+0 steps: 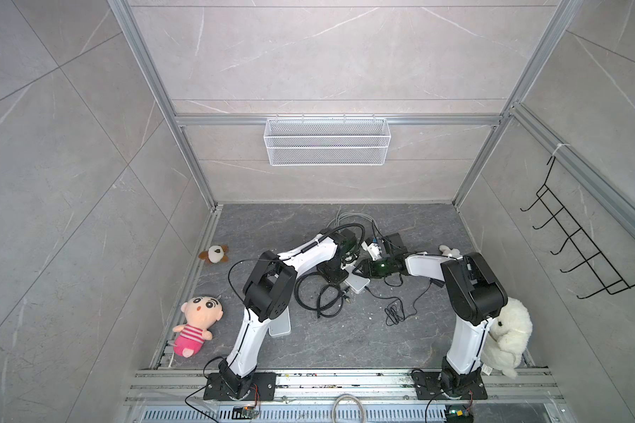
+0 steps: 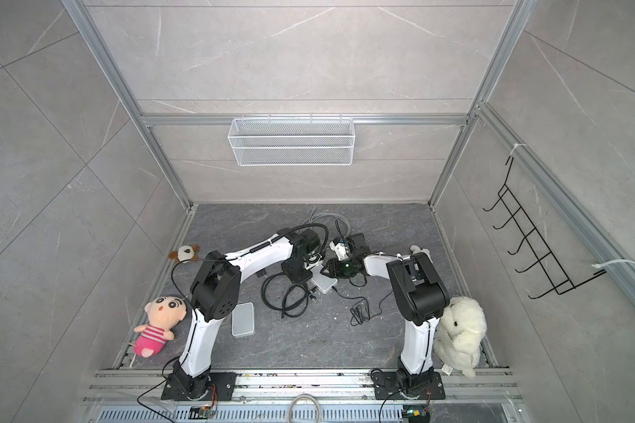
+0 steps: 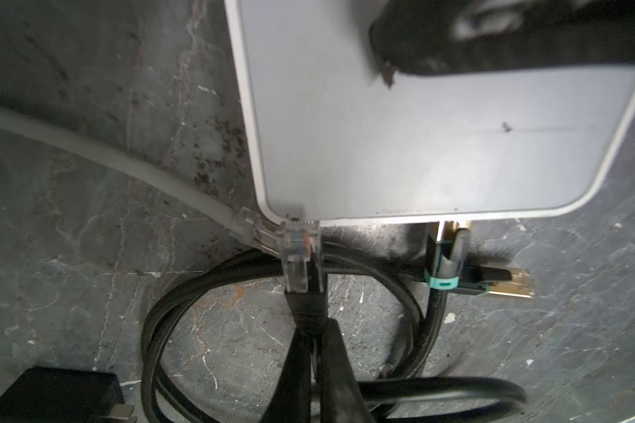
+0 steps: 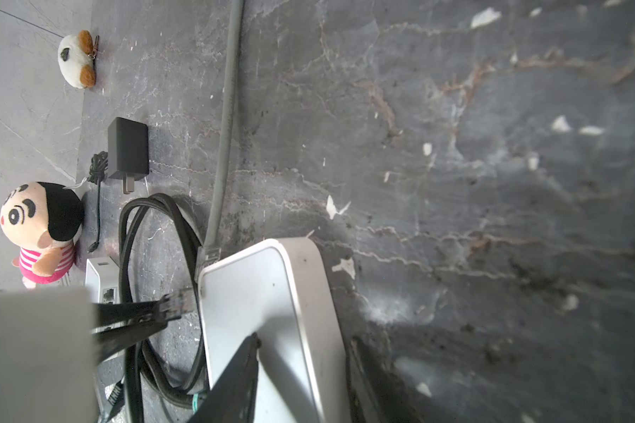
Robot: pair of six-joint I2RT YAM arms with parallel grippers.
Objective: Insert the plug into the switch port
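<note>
Rail (image 1: 345, 381), marbled floor (image 1: 345, 337), grey walls (image 1: 327, 55), left fingers (image 3: 294, 366) clamp plug (image 3: 299, 252), right fingers (image 4: 235, 373) clamp switch (image 3: 418, 146)

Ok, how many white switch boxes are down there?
2. The central switch box sits mid-floor where the arms meet; the second switch box lies beside the left arm. Arms may hide more.

Looks like a robotics lab test cell: aluminium frame (image 1: 217, 120), tiled wall panels (image 1: 327, 55), arms (image 1: 250, 337) bolted to a rail (image 1: 345, 381).

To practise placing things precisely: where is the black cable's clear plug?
In the left wrist view, the clear plug, held by the left gripper, meets the white switch's edge beside the grey cable's plug.
</note>
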